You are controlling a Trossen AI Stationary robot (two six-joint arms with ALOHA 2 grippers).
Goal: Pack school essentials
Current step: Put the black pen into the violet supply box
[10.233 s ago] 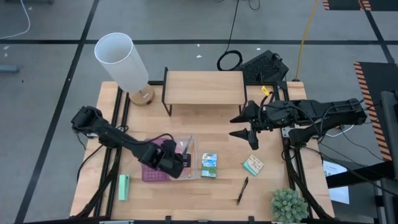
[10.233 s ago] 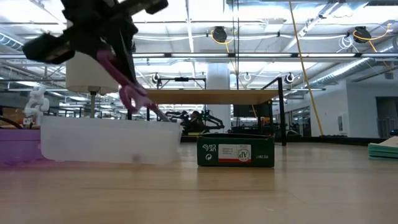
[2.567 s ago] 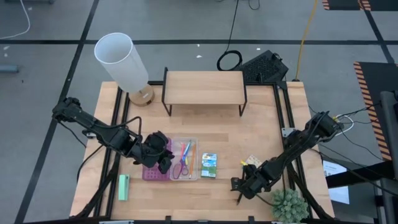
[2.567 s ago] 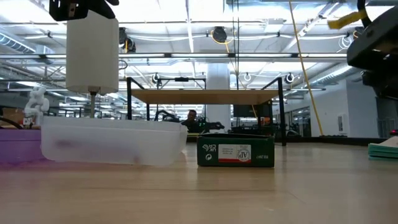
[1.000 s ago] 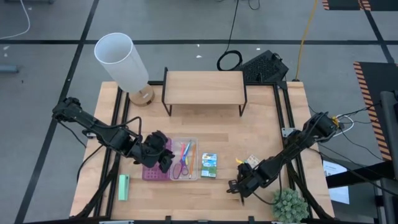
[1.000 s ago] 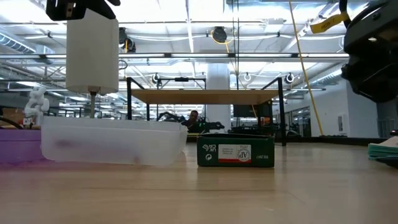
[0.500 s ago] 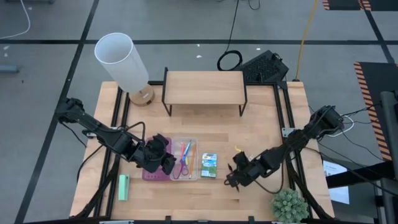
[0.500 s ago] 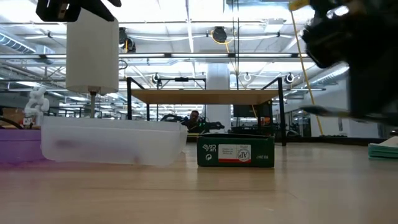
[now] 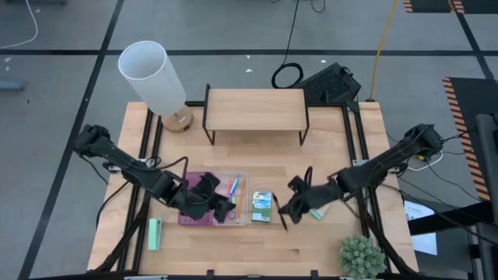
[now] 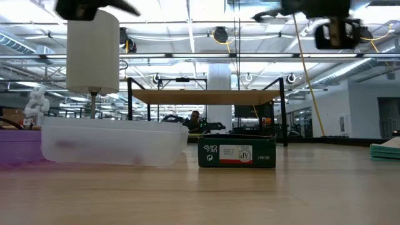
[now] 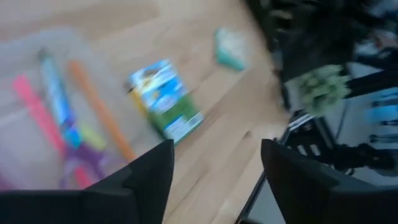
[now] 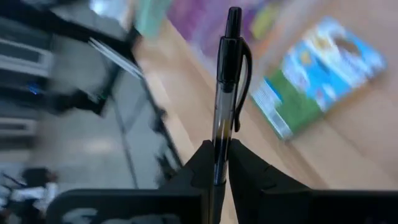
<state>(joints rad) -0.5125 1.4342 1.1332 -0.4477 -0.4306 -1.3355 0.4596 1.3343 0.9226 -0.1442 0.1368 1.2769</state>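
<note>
Pen (image 12: 225,93) apparently clamped, wrist view.

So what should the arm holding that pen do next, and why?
Probably bring it to the open left gripper, to hand it over. The right gripper is clamped on the black pen but hangs beside the green-blue packet, while the left one is open over the clear tray.

Left gripper (image 9: 220,207): over the clear tray (image 9: 240,177) of the purple case (image 9: 187,217), fingers hard to make out.
Right gripper (image 9: 285,210): just right of the green-blue packet (image 9: 261,206), with the black pen (image 9: 284,221) at its tip.
Tray contents: orange and pink pencils (image 9: 236,189).
Pad (image 9: 318,211): partly hidden under the right arm.
Mint-green block (image 9: 155,233): near the table's front left edge.
Lamp (image 9: 152,76): back left corner.
Wooden shelf (image 9: 255,110): back centre.
Plant (image 9: 361,257): front right corner.
</note>
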